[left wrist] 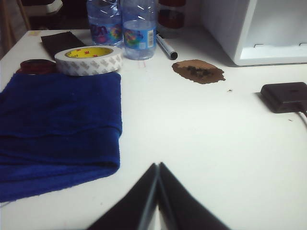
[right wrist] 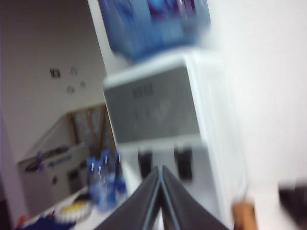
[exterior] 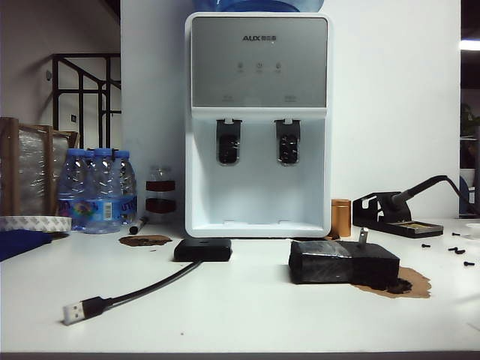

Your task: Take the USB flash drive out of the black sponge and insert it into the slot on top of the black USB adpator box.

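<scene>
The slim grey metal USB flash drive stands upright in the large black foam sponge, right of the flat black USB adaptor box before the white water dispenser. Left gripper and right gripper: jaws closed, holding nothing.

Looks like electronics workshop or lab corner in office building. White worktable against white wall. Water dispenser on table, blue bottle on top. Soldering iron in black stand at right, loose black screws scattered near it. Tape roll, blue cloth, marker pen, pack of water bottles at left. Brown scorched-looking patches on tabletop. Black stair railing behind, left.
</scene>
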Tool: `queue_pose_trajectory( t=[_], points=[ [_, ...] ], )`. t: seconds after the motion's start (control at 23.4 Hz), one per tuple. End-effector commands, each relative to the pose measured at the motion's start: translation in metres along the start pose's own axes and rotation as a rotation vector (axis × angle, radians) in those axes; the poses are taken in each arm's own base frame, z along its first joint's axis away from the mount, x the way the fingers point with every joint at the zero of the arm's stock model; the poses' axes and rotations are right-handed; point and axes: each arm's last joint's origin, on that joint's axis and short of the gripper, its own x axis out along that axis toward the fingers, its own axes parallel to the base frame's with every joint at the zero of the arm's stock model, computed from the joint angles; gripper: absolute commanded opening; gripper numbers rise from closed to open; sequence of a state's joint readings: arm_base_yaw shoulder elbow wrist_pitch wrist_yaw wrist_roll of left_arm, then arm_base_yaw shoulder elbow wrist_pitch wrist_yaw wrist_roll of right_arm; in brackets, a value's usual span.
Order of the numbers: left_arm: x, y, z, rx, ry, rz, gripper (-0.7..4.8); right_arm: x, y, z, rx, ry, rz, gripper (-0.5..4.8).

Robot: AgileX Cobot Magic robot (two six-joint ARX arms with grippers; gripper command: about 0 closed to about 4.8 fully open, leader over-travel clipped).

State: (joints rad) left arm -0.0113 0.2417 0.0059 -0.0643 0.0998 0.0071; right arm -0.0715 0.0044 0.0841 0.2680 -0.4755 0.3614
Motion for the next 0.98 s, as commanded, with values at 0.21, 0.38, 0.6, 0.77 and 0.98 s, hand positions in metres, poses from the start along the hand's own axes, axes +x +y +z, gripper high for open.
queue_pose_trajectory(
  t=[0.21,0.38,0.6,0.77,0.98],
  points=[
    [-0.001,-0.005,-0.004,-0.015,0.040,-0.189,-0.04,0.037,0.017,0.093,-0.151,0.154,0.020,0.22],
    [-0.001,-0.006,-0.004,-0.015,0.038,-0.222,-0.04,0.065,0.010,0.115,-0.176,0.238,0.001,0.39],
    [-0.001,-0.006,-0.003,-0.010,0.029,-0.223,-0.04,0.086,0.010,0.120,-0.291,0.145,-0.048,0.53],
    [-0.003,-0.010,0.008,0.063,-0.067,-0.346,-0.04,0.111,0.035,0.098,-0.377,0.168,-0.249,0.73],
    [-0.024,-0.017,0.062,0.146,-0.234,-0.546,-0.04,0.133,0.062,0.033,-0.287,0.166,-0.214,0.95]
  ],
)
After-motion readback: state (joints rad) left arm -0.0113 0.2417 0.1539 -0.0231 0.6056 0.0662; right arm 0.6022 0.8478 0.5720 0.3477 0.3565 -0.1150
